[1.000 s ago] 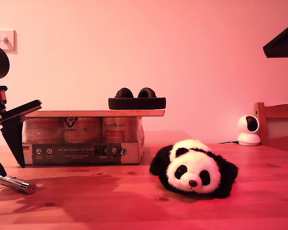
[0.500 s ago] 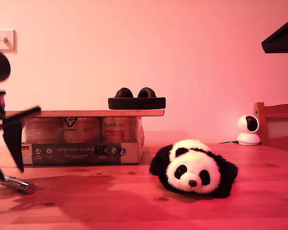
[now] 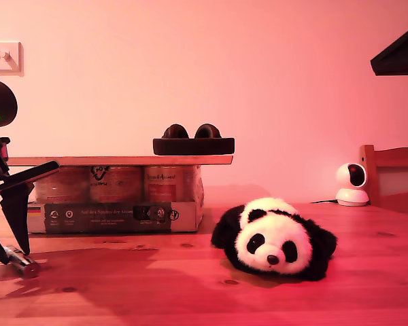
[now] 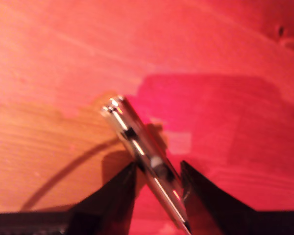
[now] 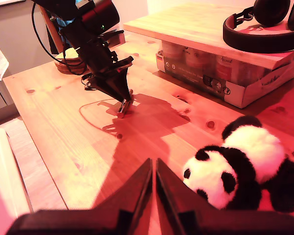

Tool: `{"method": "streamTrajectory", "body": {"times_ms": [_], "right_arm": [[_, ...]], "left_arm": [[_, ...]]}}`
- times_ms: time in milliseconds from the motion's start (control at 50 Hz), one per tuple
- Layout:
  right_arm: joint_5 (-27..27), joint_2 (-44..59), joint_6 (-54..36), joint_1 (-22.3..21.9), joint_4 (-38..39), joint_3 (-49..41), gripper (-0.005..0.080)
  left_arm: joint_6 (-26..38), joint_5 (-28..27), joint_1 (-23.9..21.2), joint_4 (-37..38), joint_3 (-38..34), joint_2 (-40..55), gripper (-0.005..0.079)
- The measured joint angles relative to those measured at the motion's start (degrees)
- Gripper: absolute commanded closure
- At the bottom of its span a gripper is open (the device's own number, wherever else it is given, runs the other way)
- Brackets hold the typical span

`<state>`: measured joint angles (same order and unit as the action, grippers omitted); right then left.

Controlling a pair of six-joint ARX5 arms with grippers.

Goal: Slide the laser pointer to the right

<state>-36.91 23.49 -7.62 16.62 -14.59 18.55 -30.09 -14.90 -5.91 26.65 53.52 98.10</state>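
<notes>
my first gripper [image 4: 157,171] jaws straddle the laser pointer [image 4: 142,147] near the table [image 3: 156,285] edge; my second gripper [image 5: 154,169] jaws closed.

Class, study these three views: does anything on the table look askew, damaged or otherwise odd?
Nothing looks damaged or spilled. The plush panda lies flat on its belly, and the headphones rest on a board laid over a tray of jars.

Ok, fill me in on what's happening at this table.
My first gripper straddles the laser pointer lying on the wooden table at the exterior view's left, fingers either side, ready to slide it. My second gripper hangs shut above the table. The plush panda lies untouched.
</notes>
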Motion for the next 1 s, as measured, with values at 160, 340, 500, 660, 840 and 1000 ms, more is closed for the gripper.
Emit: {"method": "streamTrajectory", "body": {"times_ms": [160,340,500,660,840,1000], "right_arm": [[0.0,0.0,0.0,0.0,0.0,0.0,0.0764],[0.0,0.0,0.0,0.0,0.0,0.0,0.0764],[0.0,0.0,0.0,0.0,0.0,0.0,0.0764],[0.0,0.0,0.0,0.0,0.0,0.0,0.0764],[0.0,0.0,0.0,0.0,0.0,0.0,0.0764],[0.0,0.0,0.0,0.0,0.0,0.0,0.0764]], "left_arm": [[0.3,0.0,-0.2,0.0,0.0,0.0,0.0548],[0.3,0.0,-1.9,-1.2,0.0,0.0,0.055],[0.3,-0.1,-4.1,-2.0,0.1,0.0,0.0568],[0.3,-1.8,-6.1,-1.4,2.7,2.7,0.0568],[0.3,-2.3,-9.2,-1.0,6.5,6.3,0.0567],[0.3,-2.9,-12.7,0.2,9.7,8.8,0.0567]]}}
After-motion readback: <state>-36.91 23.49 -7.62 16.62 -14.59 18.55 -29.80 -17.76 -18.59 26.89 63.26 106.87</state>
